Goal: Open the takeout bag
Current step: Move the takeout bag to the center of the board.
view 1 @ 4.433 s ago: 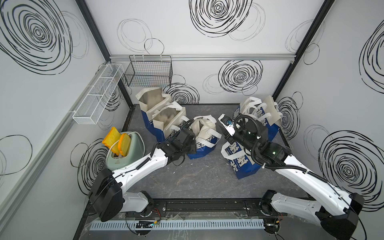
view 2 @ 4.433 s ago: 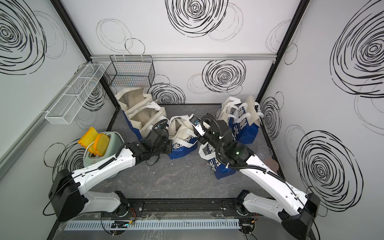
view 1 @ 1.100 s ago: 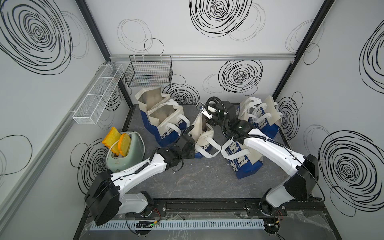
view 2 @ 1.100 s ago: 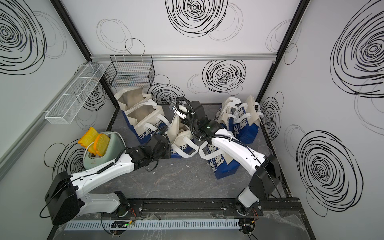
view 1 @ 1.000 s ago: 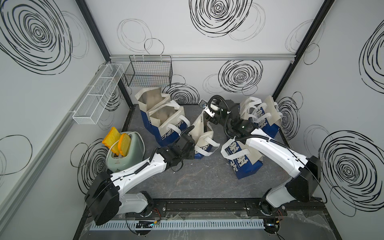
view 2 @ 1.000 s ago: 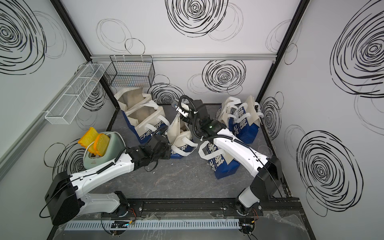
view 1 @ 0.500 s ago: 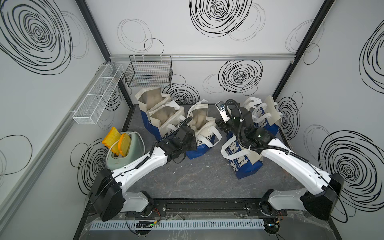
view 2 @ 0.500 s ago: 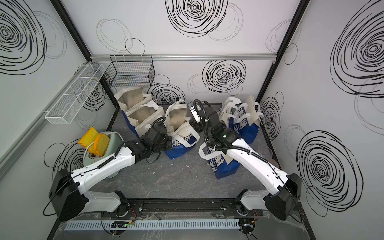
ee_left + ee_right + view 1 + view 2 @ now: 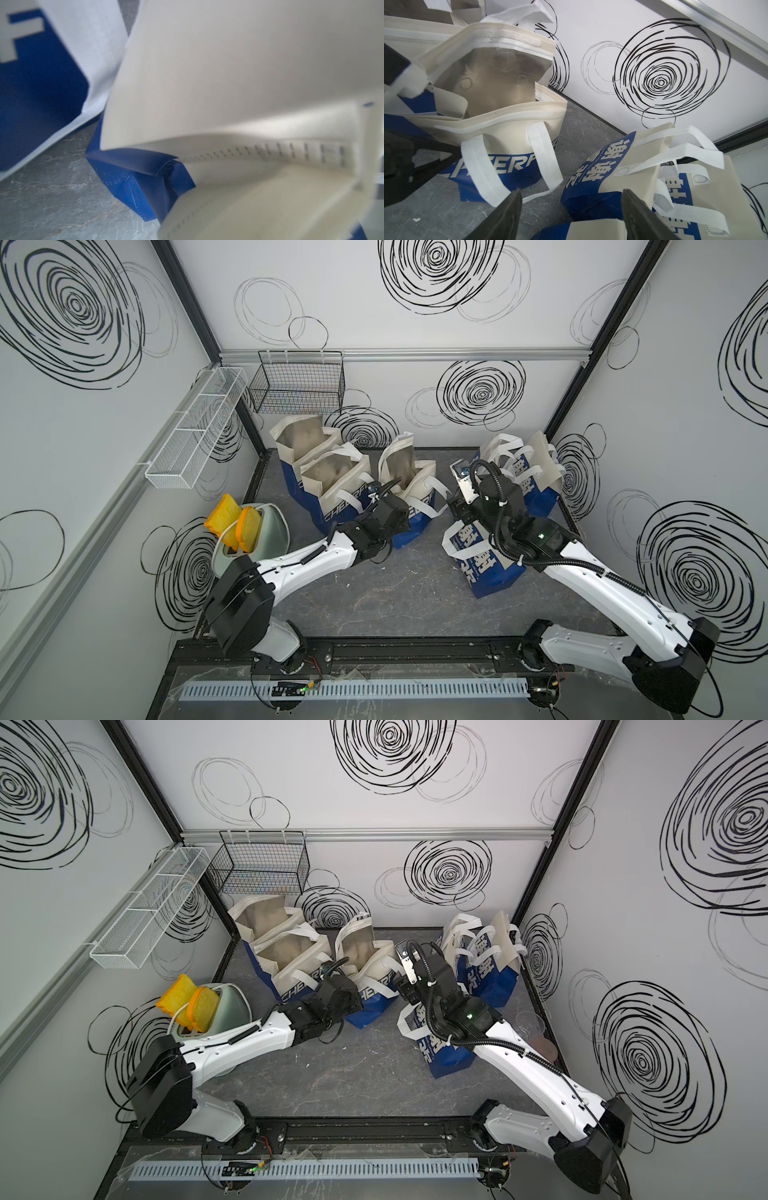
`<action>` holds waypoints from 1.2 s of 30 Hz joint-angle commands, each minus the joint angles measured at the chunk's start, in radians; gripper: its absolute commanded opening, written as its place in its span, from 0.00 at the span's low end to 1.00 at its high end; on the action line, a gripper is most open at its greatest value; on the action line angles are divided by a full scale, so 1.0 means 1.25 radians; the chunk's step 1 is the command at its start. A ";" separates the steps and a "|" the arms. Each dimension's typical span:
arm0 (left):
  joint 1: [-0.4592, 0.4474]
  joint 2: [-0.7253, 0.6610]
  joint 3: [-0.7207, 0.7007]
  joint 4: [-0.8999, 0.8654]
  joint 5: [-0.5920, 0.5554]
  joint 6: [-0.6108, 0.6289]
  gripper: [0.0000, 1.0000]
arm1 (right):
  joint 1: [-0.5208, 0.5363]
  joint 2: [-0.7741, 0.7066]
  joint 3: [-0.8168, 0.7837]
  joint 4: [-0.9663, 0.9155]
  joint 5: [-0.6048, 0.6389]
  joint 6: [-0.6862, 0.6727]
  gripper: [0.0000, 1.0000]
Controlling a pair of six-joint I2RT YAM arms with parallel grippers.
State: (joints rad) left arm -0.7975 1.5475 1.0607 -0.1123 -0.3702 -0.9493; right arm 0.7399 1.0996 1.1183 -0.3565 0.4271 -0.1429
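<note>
Left hand [image 9: 390, 504] sits closed at the open takeout bag [image 9: 419, 493], on its near rim; right hand [image 9: 571, 216] hangs open and empty, that bag just ahead

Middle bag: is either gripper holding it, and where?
Left gripper appears shut on the middle bag's near rim; right gripper is open, holding nothing.

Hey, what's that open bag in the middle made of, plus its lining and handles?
The bag looks like matte non-woven fabric, cream over blue, with dotted pressed seams. Its lining seems a silvery foil, dull-sheened with a fine weave texture, probably insulating. The handles look like white non-woven straps, embossed in fine dots.
</note>
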 commanded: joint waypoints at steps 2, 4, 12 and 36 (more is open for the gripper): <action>-0.035 0.097 0.079 0.059 -0.070 -0.039 0.00 | -0.002 -0.047 -0.018 -0.031 0.032 0.014 0.78; -0.037 0.128 0.098 0.072 -0.068 -0.052 0.02 | -0.002 -0.061 -0.020 -0.045 0.046 0.012 0.79; -0.007 0.219 0.197 0.113 -0.050 -0.049 0.30 | -0.022 -0.072 0.015 -0.167 0.107 0.045 0.81; -0.041 0.046 0.109 0.160 0.010 0.133 0.83 | -0.213 0.002 0.233 -0.589 -0.149 0.331 0.80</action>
State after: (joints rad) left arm -0.8356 1.6581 1.2251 0.0353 -0.3523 -0.8295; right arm 0.4900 1.1030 1.3804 -0.9741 0.3260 0.2008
